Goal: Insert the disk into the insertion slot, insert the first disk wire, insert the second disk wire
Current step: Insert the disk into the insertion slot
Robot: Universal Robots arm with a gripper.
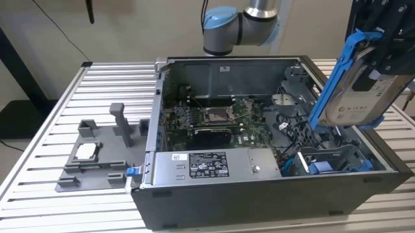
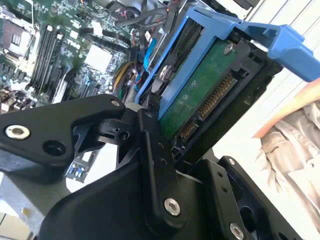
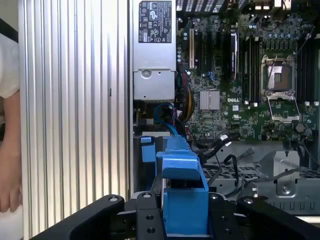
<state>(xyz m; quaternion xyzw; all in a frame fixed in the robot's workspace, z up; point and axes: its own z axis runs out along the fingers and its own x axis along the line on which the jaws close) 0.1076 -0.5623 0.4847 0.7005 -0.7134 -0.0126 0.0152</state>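
One disk hangs over the computer case, clamped in our end effector; we judge it stiff, dense, shock-sensitive, best gripped by its blue carrier.

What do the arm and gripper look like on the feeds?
The arm has silver-grey tube sections and rounded light-blue joint caps. The gripper is matte black, built from flat bar links with rounded ends, fastened with silver hex screws.
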